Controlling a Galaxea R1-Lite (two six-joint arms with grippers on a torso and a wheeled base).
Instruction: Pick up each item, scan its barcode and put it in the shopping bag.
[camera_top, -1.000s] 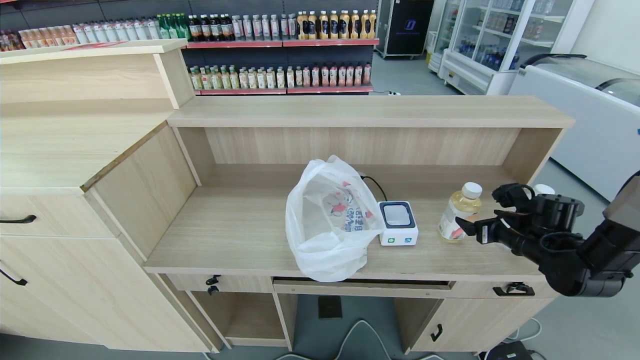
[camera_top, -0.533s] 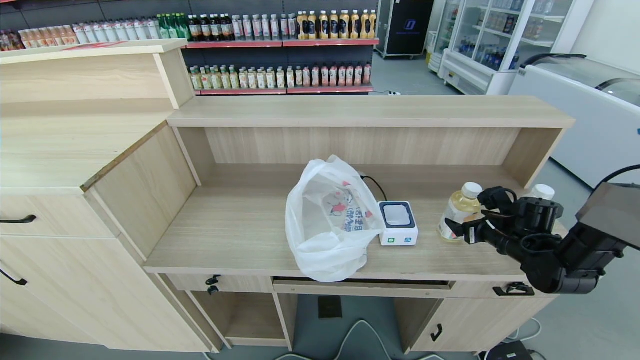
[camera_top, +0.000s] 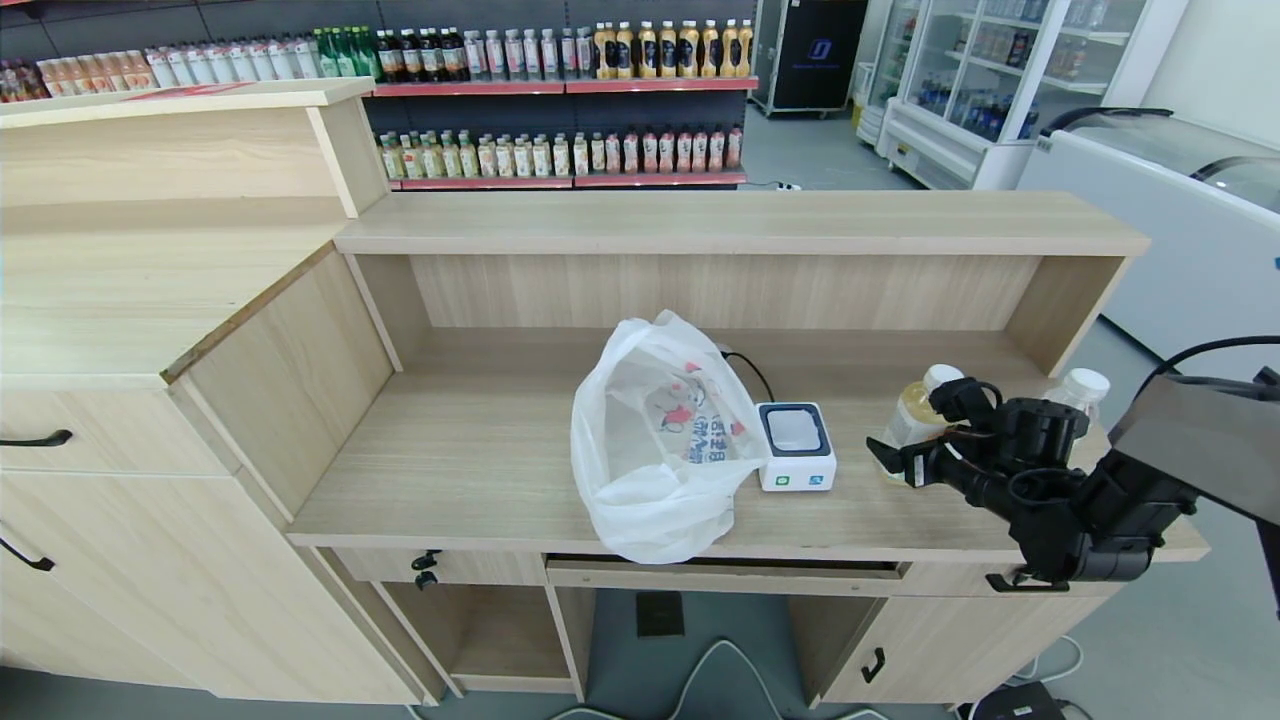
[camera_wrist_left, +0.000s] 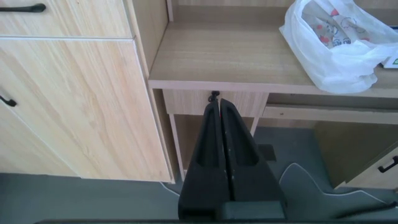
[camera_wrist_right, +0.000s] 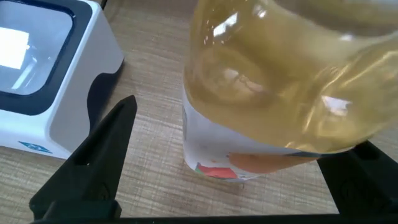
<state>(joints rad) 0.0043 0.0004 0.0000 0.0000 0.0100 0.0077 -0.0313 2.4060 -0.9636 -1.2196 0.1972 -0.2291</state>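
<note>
A bottle of yellow drink (camera_top: 903, 408) with a white cap stands on the counter (camera_top: 480, 470), right of the white scanner (camera_top: 795, 445). My right gripper (camera_top: 915, 430) is open, one finger on each side of this bottle (camera_wrist_right: 280, 93). In the right wrist view one finger (camera_wrist_right: 93, 168) stands clear of the label and the other (camera_wrist_right: 364, 177) is partly hidden behind the bottle. A second capped bottle (camera_top: 1085, 385) stands farther right. The white shopping bag (camera_top: 660, 440) sits open left of the scanner (camera_wrist_right: 37, 74). My left gripper (camera_wrist_left: 219, 106) is shut, low in front of the counter.
A raised wooden ledge (camera_top: 740, 225) overhangs the back of the counter, and a side wall (camera_top: 1065, 305) closes it on the right. A black cable (camera_top: 755, 370) runs behind the scanner. Drawers and cabinet doors (camera_wrist_left: 68, 118) sit below the counter.
My right arm has moved left along the counter, bringing its open fingers from beside the yellow bottle to around it. The bottles, bag and scanner have stayed put.
</note>
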